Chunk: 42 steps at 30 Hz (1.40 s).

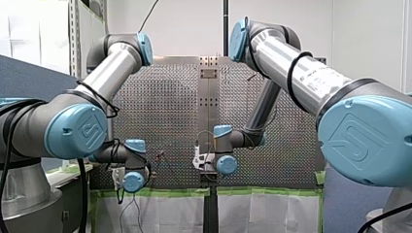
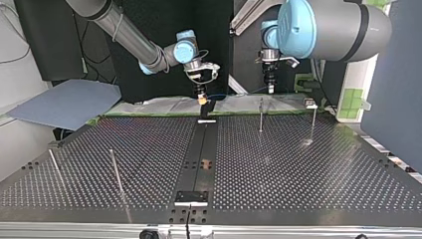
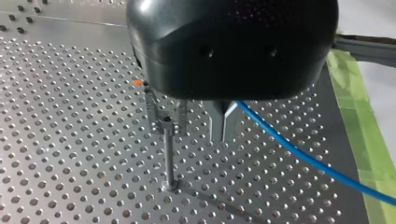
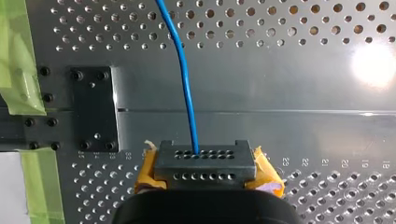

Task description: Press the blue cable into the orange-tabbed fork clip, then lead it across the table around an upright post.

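Between my left gripper's metal fingers, which are pressed together, the blue cable is pinched. It trails off to one side over the perforated table. Just beside that claw I see an upright post, with the orange-tabbed fork clip on top of it, apart from the cable. My right gripper clamps a black connector block between yellow pads. The cable enters the block and runs straight ahead.
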Motion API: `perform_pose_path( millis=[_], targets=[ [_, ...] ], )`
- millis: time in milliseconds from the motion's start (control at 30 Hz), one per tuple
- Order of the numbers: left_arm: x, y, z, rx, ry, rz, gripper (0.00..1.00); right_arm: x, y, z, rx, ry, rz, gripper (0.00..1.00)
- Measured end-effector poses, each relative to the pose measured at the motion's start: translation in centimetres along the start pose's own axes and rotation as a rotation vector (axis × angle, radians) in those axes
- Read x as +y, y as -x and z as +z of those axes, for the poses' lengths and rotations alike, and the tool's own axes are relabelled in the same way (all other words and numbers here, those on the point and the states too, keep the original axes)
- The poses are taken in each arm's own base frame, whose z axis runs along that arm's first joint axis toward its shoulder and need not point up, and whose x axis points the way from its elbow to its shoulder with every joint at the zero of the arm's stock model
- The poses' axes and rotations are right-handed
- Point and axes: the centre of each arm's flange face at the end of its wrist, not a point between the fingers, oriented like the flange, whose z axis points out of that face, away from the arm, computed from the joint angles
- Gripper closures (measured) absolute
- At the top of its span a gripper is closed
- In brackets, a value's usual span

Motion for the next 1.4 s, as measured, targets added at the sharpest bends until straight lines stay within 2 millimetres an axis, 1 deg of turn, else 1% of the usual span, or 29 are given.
perform_pose_path(
  millis=[300, 467, 667, 867, 1133, 1400],
  targets=[
    [-0.5, 2.4, 0.5, -0.015, -0.01, -0.01, 1.0, 0.2, 0.1, 0.1, -0.003, 0.004, -0.002, 1.0],
    [-0.3, 2.8, 0.8, -0.022, -0.005, -0.013, 1.0, 0.2, 0.1, 0.1, -0.004, 0.005, -0.002, 1.0],
    [0.1, 2.8, 1.1, -0.027, -0.002, -0.023, 1.0, 0.3, 0.2, 0.1, -0.005, 0.006, -0.002, 1.0],
    [0.0, 2.9, 1.8, -0.033, -0.026, -0.031, 1.0, 0.7, 0.1, 0.3, -0.002, 0.012, -0.001, 1.0],
    [0.3, 1.0, 3.0, -0.013, -0.032, -0.055, 1.0, 1.1, 0.2, 0.4, -0.004, 0.017, -0.001, 1.0],
    [0.6, 0.9, 4.3, -0.002, -0.018, -0.054, 1.0, 1.4, 0.0, 0.6, 0.0, 0.022, -0.001, 1.0]
  ],
)
